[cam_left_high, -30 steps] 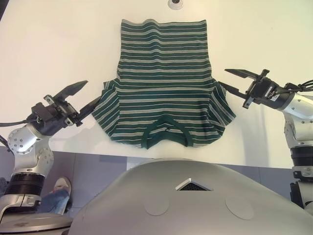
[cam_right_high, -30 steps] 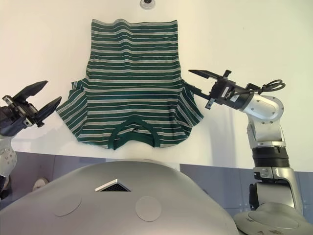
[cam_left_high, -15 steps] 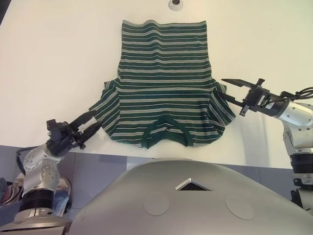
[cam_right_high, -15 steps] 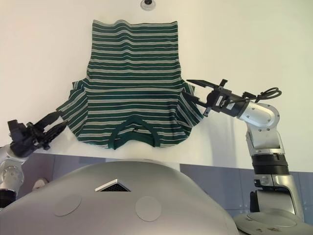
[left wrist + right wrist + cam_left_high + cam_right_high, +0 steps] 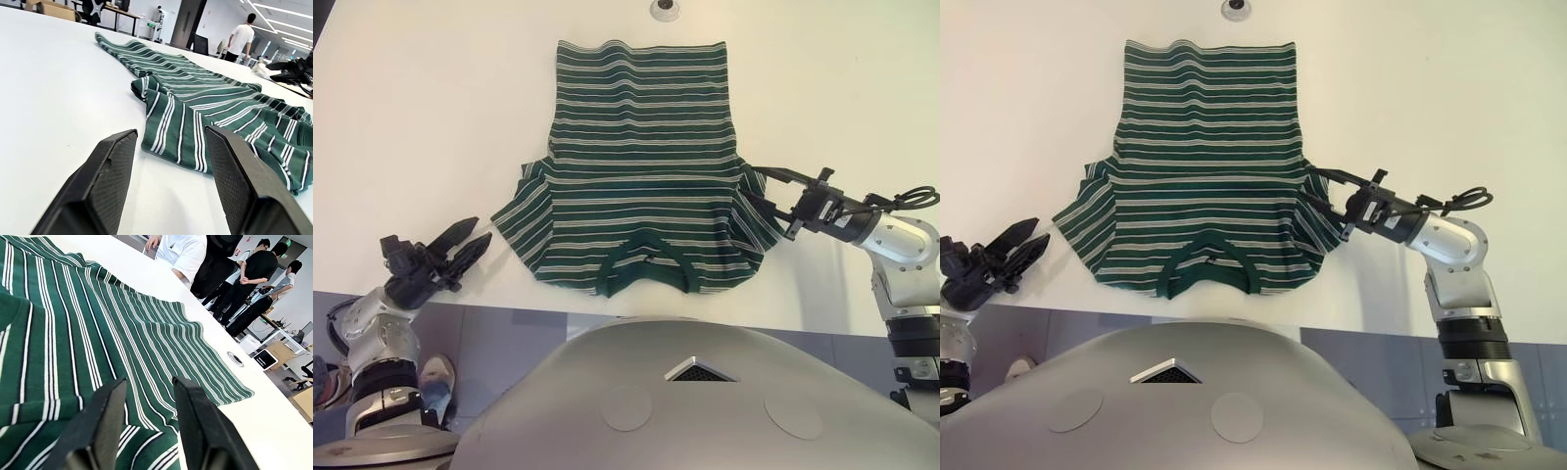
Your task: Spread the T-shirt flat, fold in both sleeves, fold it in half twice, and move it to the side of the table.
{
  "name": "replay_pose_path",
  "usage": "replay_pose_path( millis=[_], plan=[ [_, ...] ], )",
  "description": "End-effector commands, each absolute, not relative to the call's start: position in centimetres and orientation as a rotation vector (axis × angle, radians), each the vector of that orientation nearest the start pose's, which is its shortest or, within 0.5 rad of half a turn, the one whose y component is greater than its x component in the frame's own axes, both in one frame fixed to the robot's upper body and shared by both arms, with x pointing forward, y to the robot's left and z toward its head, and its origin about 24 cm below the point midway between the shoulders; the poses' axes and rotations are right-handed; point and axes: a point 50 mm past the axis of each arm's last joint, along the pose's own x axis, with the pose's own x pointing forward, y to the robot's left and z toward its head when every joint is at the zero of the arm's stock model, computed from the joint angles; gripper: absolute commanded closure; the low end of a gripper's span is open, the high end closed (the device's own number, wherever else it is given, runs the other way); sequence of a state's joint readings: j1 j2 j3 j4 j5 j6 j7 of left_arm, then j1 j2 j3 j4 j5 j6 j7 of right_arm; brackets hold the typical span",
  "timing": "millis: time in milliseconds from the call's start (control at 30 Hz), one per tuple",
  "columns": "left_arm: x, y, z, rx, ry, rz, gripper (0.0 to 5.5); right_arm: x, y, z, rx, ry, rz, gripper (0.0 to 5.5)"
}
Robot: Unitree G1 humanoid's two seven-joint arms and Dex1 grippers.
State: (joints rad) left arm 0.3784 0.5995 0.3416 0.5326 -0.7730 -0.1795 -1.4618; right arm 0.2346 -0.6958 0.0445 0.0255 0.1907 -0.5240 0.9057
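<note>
The T-shirt (image 5: pixel 641 166) lies flat on the white table (image 5: pixel 421 108), collar at the near edge, hem far, both sleeves spread out. The left end effector (image 5: pixel 481 231) sits low just beside the left sleeve (image 5: pixel 517 213), fingers wide apart and holding nothing. The right end effector (image 5: pixel 752 182) is at the right sleeve (image 5: pixel 761 217), fingers apart over the striped cloth, gripping nothing.
</note>
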Motion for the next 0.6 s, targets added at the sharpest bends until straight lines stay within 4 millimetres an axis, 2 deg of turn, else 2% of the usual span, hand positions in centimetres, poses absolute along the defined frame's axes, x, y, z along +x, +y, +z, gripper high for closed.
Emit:
replay_pose_path(
  millis=[33,267,500,600],
  plan=[
    [10.2,34.1,0.9,-0.273,0.22,-0.665,2.95,17.7,-22.7,5.4,-0.568,0.0,1.031,3.76],
    [10.1,33.5,0.7,-0.182,0.302,-0.704,2.95,17.6,-22.5,5.4,-0.565,0.006,1.041,3.76],
    [10.9,33.5,0.8,-0.002,0.359,-0.726,2.95,17.3,-22.0,5.1,-0.551,0.011,1.052,3.76],
    [11.2,33.4,0.9,0.025,0.36,-0.741,2.95,17.0,-21.8,4.8,-0.539,0.017,1.057,3.76]
  ],
)
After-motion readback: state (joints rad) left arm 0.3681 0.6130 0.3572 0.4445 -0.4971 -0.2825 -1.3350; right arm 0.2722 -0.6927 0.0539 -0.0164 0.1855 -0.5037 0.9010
